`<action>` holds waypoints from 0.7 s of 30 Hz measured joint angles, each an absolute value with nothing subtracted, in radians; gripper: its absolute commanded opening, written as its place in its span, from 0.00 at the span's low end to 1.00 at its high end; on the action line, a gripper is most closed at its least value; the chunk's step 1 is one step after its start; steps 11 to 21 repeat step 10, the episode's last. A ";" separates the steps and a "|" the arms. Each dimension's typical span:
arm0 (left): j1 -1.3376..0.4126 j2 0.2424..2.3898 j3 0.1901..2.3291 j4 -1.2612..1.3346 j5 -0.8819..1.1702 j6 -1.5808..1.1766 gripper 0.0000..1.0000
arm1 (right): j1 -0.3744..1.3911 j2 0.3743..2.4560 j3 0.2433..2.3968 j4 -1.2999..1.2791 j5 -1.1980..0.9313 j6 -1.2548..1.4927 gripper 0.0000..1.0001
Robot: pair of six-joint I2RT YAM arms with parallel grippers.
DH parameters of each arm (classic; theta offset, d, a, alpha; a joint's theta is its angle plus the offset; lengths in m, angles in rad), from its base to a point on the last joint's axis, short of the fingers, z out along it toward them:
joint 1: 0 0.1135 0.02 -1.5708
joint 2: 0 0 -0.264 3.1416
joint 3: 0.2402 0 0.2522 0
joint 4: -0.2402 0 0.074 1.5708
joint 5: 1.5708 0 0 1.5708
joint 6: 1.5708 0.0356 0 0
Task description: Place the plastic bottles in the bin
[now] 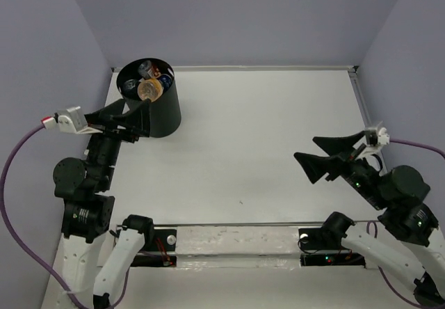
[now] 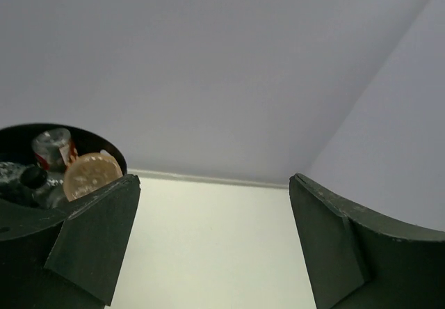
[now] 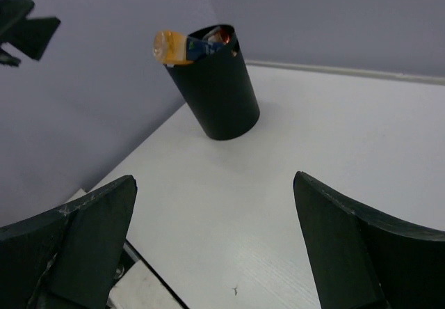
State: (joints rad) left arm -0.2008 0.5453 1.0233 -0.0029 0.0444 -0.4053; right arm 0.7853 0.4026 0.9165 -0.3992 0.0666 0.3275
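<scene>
Bin (image 1: 158, 117): black, round-mouthed, upright at the far left corner of the table (image 1: 264, 135).

Plastic bottles (image 1: 149, 81): all those in view lie inside the bin, heaped up to its mouth. No exact count is possible from these views.
- Orange-liquid bottle (image 1: 148, 90) lies on top. In the right wrist view it leans out over the rim on the left side, with its blue label showing.
- Red-label bottle (image 2: 54, 149) sits behind it.
- 1 small black cap (image 2: 31, 177) sits low at the left, among clear plastic.

Left gripper (image 1: 133, 122): in the air, higher than the bin and well in front of it. In the top view it overlaps the bin wall, but they do not touch. The fingers are spread wide and released, with nothing between them. In the left wrist view the left finger (image 2: 97, 239) stands in front of the bin, with only bare table and wall in the gap.

Right gripper (image 1: 306, 150): at the right side of the table, well apart from the bin, with its tips pointing left. The 2 fingers are spread wide and released, grasping nothing. The right wrist view shows bare table between them and the bin far off at centre left.
</scene>
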 measured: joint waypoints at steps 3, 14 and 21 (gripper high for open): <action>-0.201 0.484 0.960 -0.030 0.124 -0.418 0.99 | 0.785 0.319 0.934 -0.413 0.122 0.317 1.00; -0.201 0.406 0.835 -0.103 0.263 -0.449 0.99 | 0.785 0.212 0.932 -0.451 0.223 0.310 1.00; -0.201 0.406 0.835 -0.103 0.263 -0.449 0.99 | 0.785 0.212 0.932 -0.451 0.223 0.310 1.00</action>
